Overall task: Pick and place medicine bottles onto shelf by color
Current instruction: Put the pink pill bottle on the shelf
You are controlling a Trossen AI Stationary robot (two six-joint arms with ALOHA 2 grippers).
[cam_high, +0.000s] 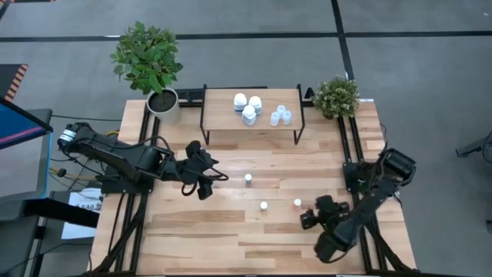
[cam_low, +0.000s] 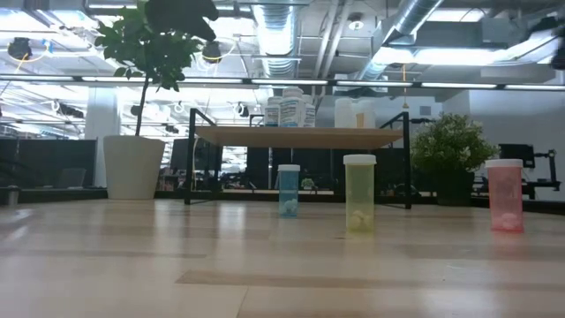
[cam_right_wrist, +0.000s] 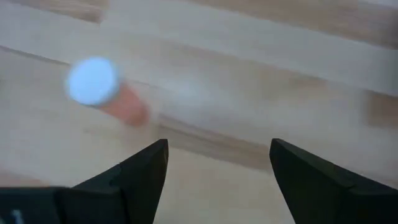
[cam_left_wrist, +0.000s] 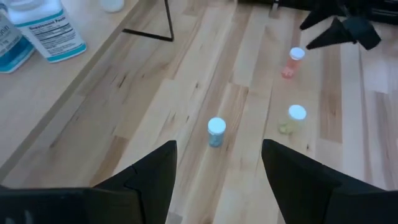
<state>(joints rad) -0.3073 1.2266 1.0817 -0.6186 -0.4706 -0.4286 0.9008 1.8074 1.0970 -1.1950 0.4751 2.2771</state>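
The shelf (cam_high: 223, 115) stands at the table's far side and carries three larger white bottles (cam_high: 247, 106) and three pale-blue ones (cam_high: 280, 116). Three small bottles stand upright on the table: a bluish one (cam_high: 248, 179), a yellow-green one (cam_high: 264, 206) and an orange-pink one (cam_high: 297, 203). They also show in the low view as the bluish (cam_low: 289, 190), the yellow-green (cam_low: 359, 193) and the orange-pink (cam_low: 505, 194). My left gripper (cam_high: 206, 181) is open, left of the bluish bottle (cam_left_wrist: 216, 131). My right gripper (cam_high: 309, 218) is open, just right of the orange-pink bottle (cam_right_wrist: 106, 91).
A tall plant in a white pot (cam_high: 164, 105) stands at the far left corner beside the shelf. A small bushy plant (cam_high: 336, 96) stands at the far right corner. Bare tabletop (cam_high: 231, 238) lies along the near side.
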